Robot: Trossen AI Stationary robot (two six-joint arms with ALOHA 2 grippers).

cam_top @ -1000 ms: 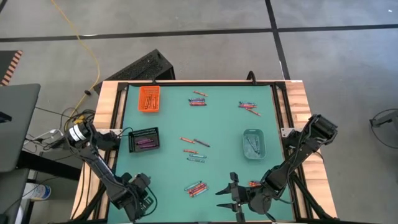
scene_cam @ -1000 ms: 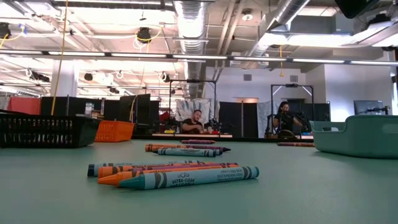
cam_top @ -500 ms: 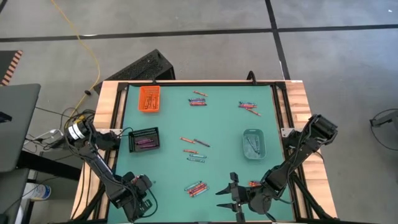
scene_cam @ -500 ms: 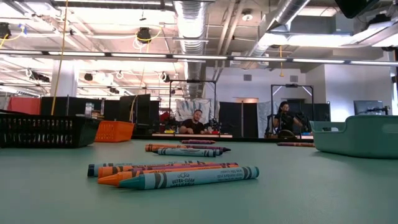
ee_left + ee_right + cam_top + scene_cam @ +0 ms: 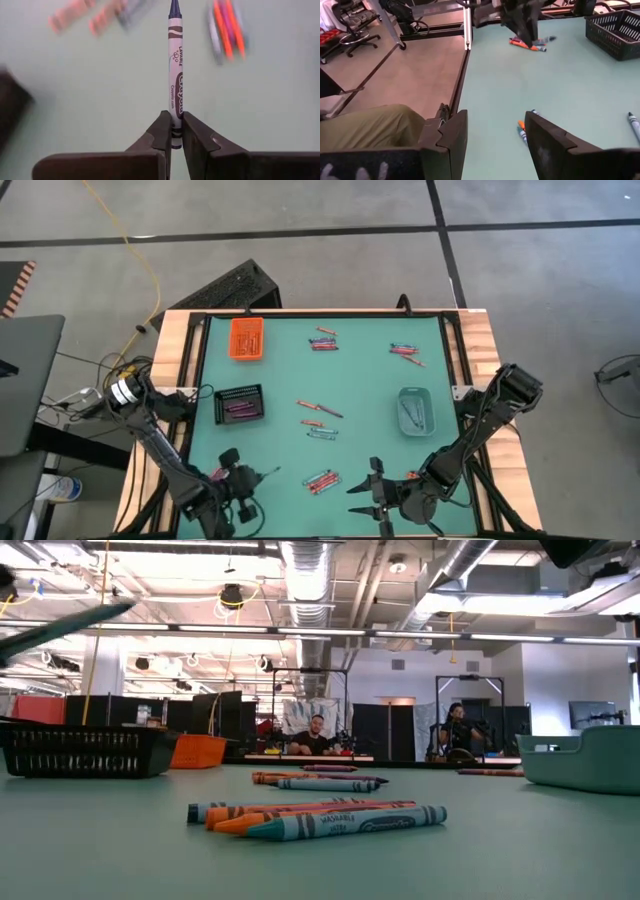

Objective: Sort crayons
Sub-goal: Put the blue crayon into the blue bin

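My left gripper (image 5: 258, 475) is near the table's front left, shut on one crayon (image 5: 175, 75) with a pale wrapper and a dark blue-violet tip. In the low view the crayon shows as a blurred streak (image 5: 65, 625) high above the table. Several loose crayons lie on the green mat in groups: near the front (image 5: 322, 479), in the middle (image 5: 318, 420) and at the far side (image 5: 322, 340) (image 5: 403, 352). My right gripper (image 5: 375, 490) is open and empty at the front edge, with several crayons (image 5: 522, 131) lying just beyond its fingers. My left gripper pinches the crayon's flat butt end (image 5: 174, 131) between its two fingertips. The crayon runs on along the fingers and sticks out ahead of them, its tip (image 5: 174, 7) pointing toward the table's right. It is lifted clear of the mat.
An orange tray (image 5: 246, 338) stands at the far left, a black basket (image 5: 240, 405) at mid left and a teal tray (image 5: 415, 410) at mid right. People sit at desks in the room behind the table (image 5: 318, 735).
My left gripper has gone toward the table's right edge, and the crayon now sticks out ahead of it above the mat. The trays and loose crayons all stand slightly farther toward the table's right than before.
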